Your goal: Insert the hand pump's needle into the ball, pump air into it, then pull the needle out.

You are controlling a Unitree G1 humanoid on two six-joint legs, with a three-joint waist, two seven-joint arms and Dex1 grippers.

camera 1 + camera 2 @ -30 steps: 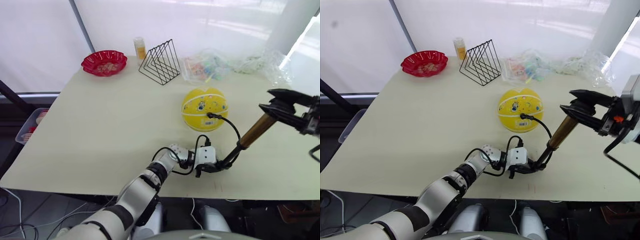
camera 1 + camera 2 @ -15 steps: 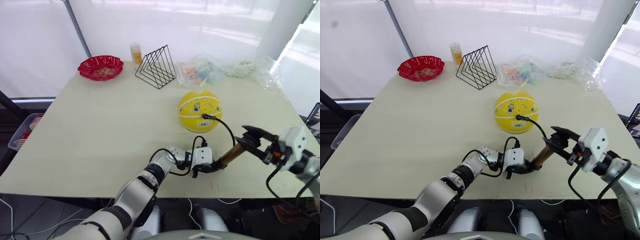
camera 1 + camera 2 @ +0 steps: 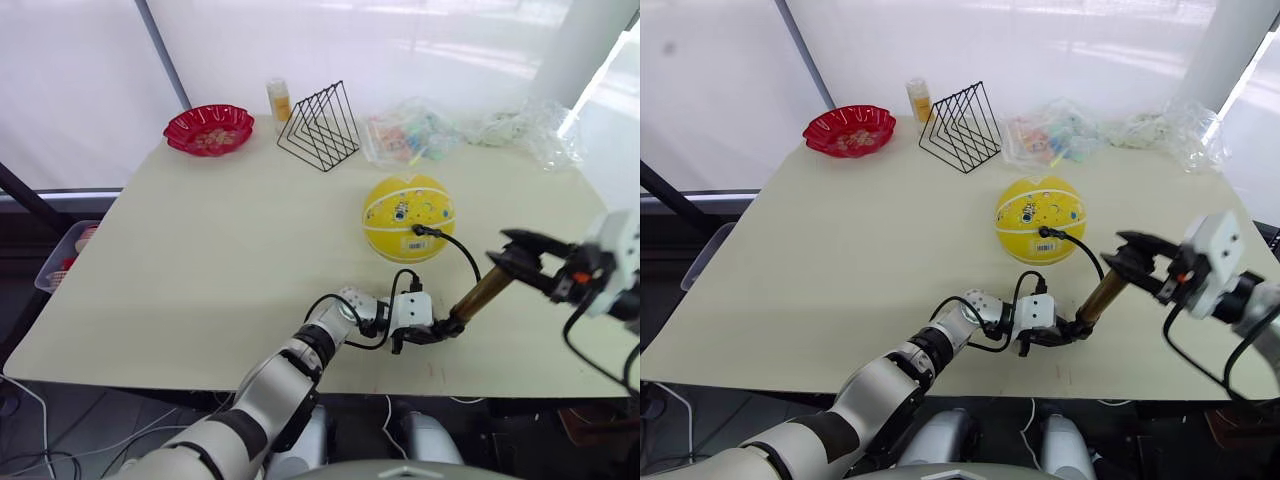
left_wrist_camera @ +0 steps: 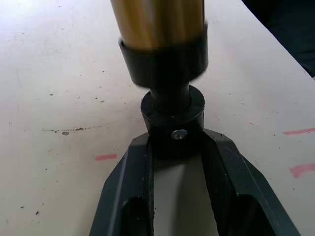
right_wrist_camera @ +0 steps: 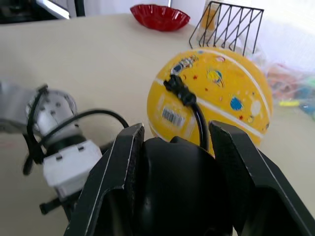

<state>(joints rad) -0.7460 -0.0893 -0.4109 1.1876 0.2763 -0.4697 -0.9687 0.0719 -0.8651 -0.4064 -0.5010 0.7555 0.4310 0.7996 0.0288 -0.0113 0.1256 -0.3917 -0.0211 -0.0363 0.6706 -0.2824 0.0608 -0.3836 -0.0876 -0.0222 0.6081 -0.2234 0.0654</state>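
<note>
Hand pump [image 3: 482,293] stands slanted near the table's [image 3: 200,260] front edge, toward the front right corner, its gold barrel rising away from the base. Left gripper [image 4: 173,142] is clamped on the black base fitting; the left wrist view shows both fingers [image 4: 129,172] pressed against the collar just below the barrel's black end cap. Right gripper [image 3: 522,250] is closed around the black T-handle [image 5: 177,187] at the barrel's upper end, one finger on each side of it.

The ball [image 3: 409,216] sits further in from the front edge, right of the table's middle, round and full-looking. The thin black hose [image 3: 462,251] arcs from the pump's base up to the ball's near face, and the needle [image 5: 178,88] fitting is seated there — the pin itself is buried, so you can't see how deep.

Handling, as a judgement:
- The pump is likely light and rigid, but the polished barrel looks slippery. Hold it by the black ends, as you have it now.
- The base grip is on a narrow collar, so a stroke off the barrel's axis would likely twist it out of the fingers.
- The ball is soft rubber and free to roll, with nothing bracing it. A tug on the hose would drag it.
- The needle is thin and probably bends easily — for pull-out, take the black fitting, not the hose.
</note>
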